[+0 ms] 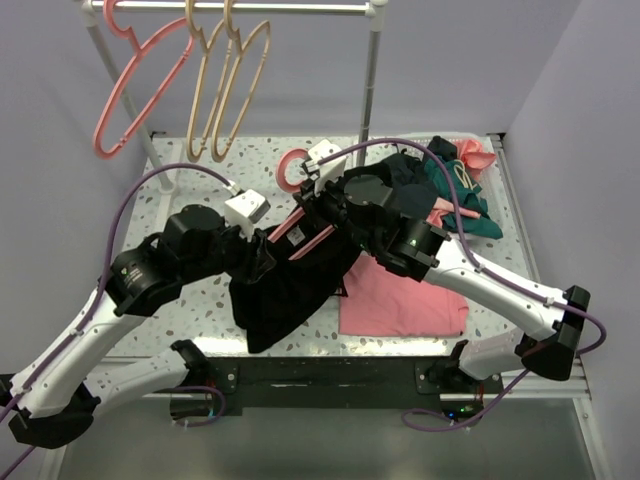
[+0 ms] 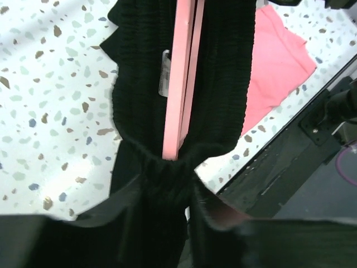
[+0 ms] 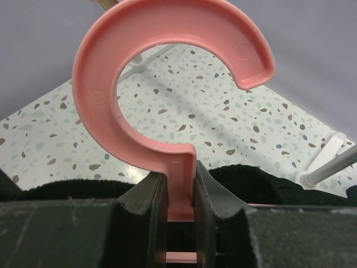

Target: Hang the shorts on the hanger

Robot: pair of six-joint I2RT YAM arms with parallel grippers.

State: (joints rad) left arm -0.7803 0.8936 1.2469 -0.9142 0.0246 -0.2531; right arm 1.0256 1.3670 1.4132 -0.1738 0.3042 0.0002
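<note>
Shorts (image 1: pixel 285 290) hang on the hanger (image 2: pixel 178 84). Right claw (image 3: pixel 178 192) clamps its neck steady; left claw (image 2: pixel 167 190) pinches the bunched cloth to pull

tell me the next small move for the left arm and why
Probably close the left fingers on the bunched shorts and draw them further along the hanger. The right fingers clamp the hanger's neck under its hook, and the shorts sit gathered around its bars, fabric lying between the left fingers.

Lower hanger (image 2: pixel 179 84) end hidden inside shorts (image 2: pixel 226 84)
</note>
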